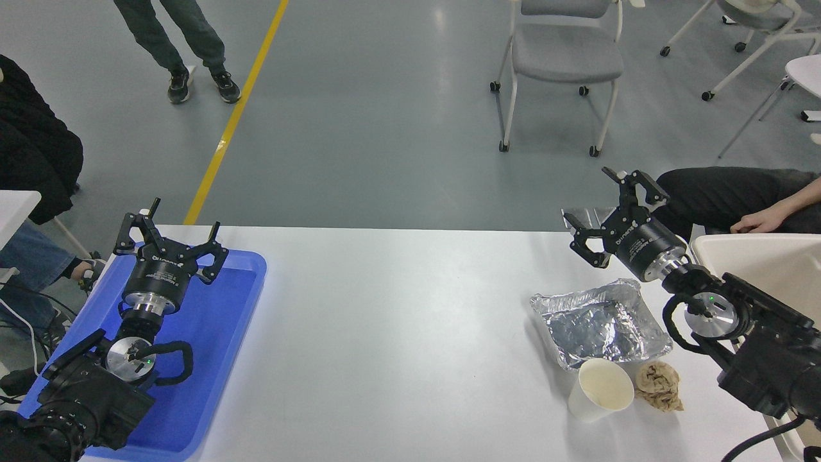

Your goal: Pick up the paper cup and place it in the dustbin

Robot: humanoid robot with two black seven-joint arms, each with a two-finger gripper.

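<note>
The white paper cup (600, 389) stands upright near the table's front right, its cream inside showing. The beige dustbin (763, 273) sits at the right edge, partly behind my right arm. My right gripper (593, 208) is open and empty, raised over the table's far edge, well behind the cup and left of the bin. My left gripper (170, 228) is open and empty, parked over the blue tray at the lower left.
A crinkled silver foil tray (600, 322) lies just behind the cup. A crumpled brown paper wad (659, 384) lies right of the cup. A blue tray (211, 333) is at the left. A person's arm (757, 221) rests behind the bin.
</note>
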